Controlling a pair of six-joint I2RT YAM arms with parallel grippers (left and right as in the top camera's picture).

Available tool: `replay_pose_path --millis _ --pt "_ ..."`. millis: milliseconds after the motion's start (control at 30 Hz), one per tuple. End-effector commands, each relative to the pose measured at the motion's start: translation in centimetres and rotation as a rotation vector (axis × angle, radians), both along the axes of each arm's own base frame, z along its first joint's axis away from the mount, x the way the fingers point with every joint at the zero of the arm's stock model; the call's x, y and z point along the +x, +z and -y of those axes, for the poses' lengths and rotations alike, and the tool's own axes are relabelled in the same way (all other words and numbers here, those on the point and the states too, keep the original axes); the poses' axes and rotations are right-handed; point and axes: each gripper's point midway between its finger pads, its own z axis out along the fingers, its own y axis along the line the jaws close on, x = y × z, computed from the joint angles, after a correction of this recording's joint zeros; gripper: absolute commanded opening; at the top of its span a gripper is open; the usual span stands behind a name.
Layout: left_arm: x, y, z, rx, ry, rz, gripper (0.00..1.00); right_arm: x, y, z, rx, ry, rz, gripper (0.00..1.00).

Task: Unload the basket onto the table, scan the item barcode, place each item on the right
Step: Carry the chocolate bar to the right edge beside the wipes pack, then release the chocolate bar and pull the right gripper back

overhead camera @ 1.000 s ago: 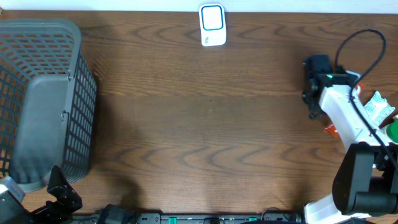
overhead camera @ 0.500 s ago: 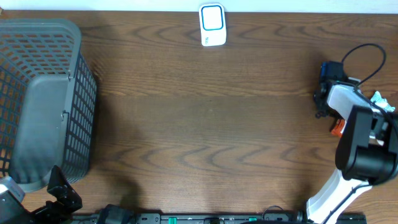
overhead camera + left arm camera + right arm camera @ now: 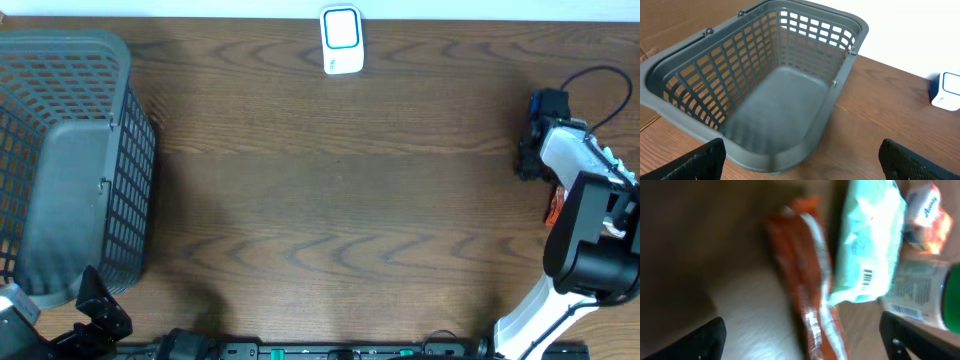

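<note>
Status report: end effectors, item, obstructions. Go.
Left end effector open, facing basket. Right end effector open, empty, above orange packet; pale packet beside it, barcode showing. Scanner unobstructed.

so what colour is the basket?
Grey all over, the basket has lattice walls; it shows best in the left wrist view.

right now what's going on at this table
The right gripper hangs at the right edge of the table, jaws open, right above an orange packet. A pale green packet bearing a barcode lies beside it. Nothing is held. The left gripper waits open by the grey basket. The white scanner stands untouched at the far edge.
</note>
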Motion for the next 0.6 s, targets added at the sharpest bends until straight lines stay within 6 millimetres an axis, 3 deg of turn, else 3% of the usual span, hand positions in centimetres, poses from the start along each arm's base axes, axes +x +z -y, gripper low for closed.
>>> replay_pose_path --millis 0,133,233,400,567 --pt "-0.1 0.2 -0.1 0.009 0.002 0.003 0.98 3.9 6.0 -4.0 0.143 0.116 0.177 0.99" --pt "-0.1 0.2 -0.1 0.009 0.002 0.003 0.98 4.9 11.5 -7.7 0.222 0.211 0.298 0.99" --pt "-0.1 0.2 -0.1 0.009 0.002 0.003 0.98 4.4 15.0 -11.0 0.274 0.297 0.373 0.99" --pt "-0.1 0.2 -0.1 0.009 0.002 0.003 0.98 2.0 20.9 -15.3 0.295 0.422 0.48 0.99" --pt "-0.1 0.2 -0.1 0.009 0.002 0.003 0.98 -1.8 24.9 -18.3 0.318 0.51 0.541 0.99"
